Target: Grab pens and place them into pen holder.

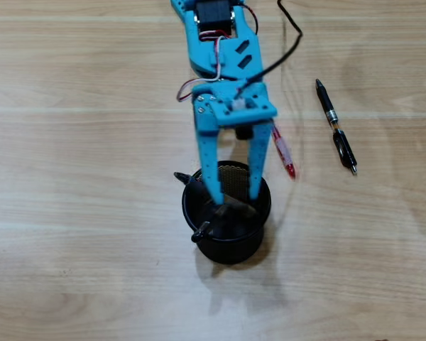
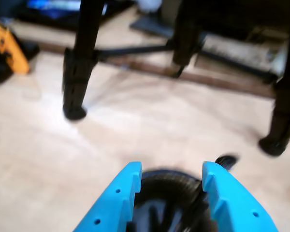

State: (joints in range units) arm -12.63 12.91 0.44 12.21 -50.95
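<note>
Blue claw (image 1: 236, 201) spread above pen holder (image 1: 227, 245) rim

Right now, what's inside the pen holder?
In the overhead view, the pen holder holds black pens: two tips stick out past its left rim. The open gripper covers part of the inside, so an exact count is unclear.

The blue arm's two fingers (image 1: 214, 170) reach, spread apart, into the round black wire-mesh pen holder (image 1: 227, 245). A red-and-clear pen (image 1: 284, 153) and a black pen (image 1: 335, 126) lie on the wooden table (image 1: 71, 213).
</note>
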